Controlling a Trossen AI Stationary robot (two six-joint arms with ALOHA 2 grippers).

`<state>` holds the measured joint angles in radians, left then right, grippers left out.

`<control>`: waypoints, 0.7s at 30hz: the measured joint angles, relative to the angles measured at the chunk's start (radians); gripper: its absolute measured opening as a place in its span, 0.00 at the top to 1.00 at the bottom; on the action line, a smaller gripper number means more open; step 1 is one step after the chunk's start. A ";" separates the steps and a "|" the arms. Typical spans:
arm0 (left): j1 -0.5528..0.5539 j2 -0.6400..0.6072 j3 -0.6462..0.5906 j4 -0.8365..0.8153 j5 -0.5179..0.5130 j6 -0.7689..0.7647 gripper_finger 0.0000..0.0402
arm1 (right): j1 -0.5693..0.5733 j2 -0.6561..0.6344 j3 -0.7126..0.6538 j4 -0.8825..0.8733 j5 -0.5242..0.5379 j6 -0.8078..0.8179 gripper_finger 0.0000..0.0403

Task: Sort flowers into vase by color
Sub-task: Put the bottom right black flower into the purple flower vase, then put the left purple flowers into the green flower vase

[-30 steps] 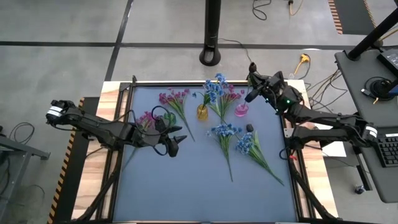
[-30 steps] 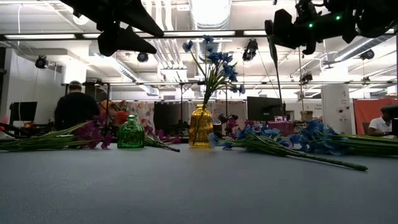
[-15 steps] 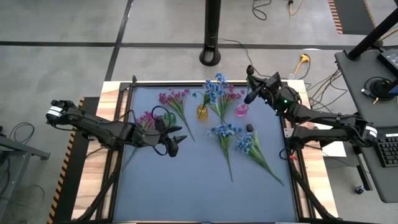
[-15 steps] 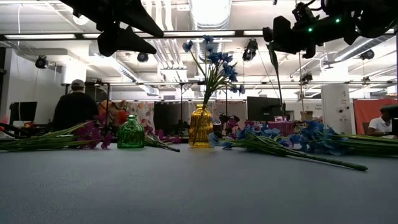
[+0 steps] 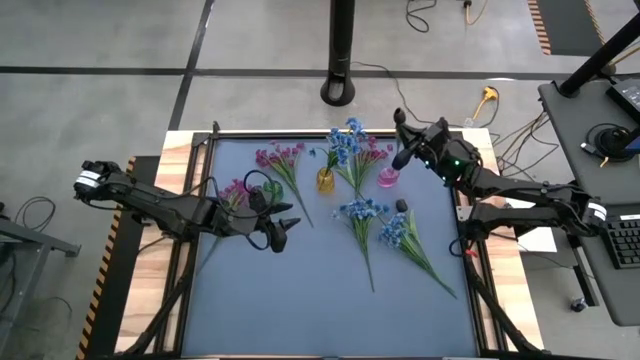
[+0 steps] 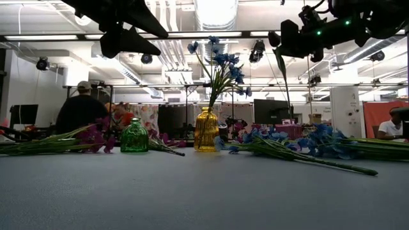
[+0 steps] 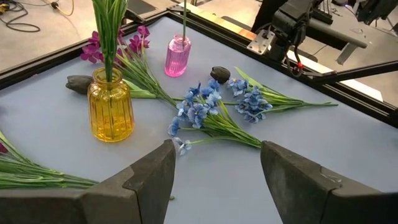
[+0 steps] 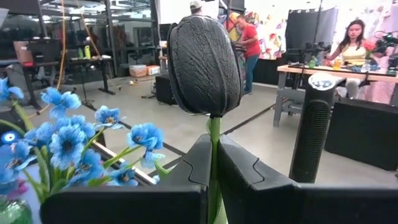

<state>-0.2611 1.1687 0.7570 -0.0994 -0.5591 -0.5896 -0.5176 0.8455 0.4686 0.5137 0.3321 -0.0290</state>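
My right gripper [image 5: 403,152] is shut on a dark tulip-like flower, whose bud [image 8: 205,62] stands just above the fingers over the pink vase [image 5: 388,178]. Its stem [image 7: 184,18] reaches down into that vase. The yellow vase [image 5: 325,181] holds blue flowers [image 5: 348,140]. A green vase [image 6: 134,135] stands at the left. Magenta sprigs [image 5: 280,158], blue sprigs [image 5: 362,212] and a dark bud [image 5: 401,206] lie flat on the table. My left gripper [image 5: 280,230] hangs open above the table's left middle, with nothing between its fingers. My right gripper pinches the flower's thin green stem [image 8: 214,155] between its two fingers, just below the bud. The fingers come about level from the table's right side and lie across the stem. The stem [image 6: 284,83] hangs nearly upright below them, its lower end in the pink vase.
A black frame [image 5: 205,180] edges the blue-grey table. A dark pole base [image 5: 340,92] stands beyond the far edge. People [image 6: 77,112] are in the room behind. The near half of the table [image 5: 320,310] is bare.
My right gripper has moved down a little, carrying the dark flower's bud with it. The stem stays over the pink vase. My left gripper has kept still.
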 joint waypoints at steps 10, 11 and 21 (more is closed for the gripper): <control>0.000 0.000 0.000 0.000 0.001 0.000 0.45 | 0.000 0.000 0.000 -0.034 0.007 0.006 0.88; 0.000 0.000 0.000 0.000 0.001 0.000 0.45 | 0.000 0.000 0.000 -0.034 0.009 0.009 0.85; -0.015 -0.019 0.000 -0.018 0.025 -0.004 0.45 | 0.000 0.000 0.000 -0.082 0.009 0.036 0.59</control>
<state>-0.2761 1.1494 0.7570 -0.1170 -0.5343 -0.5938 -0.5179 0.8455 0.4686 0.4317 0.3408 0.0075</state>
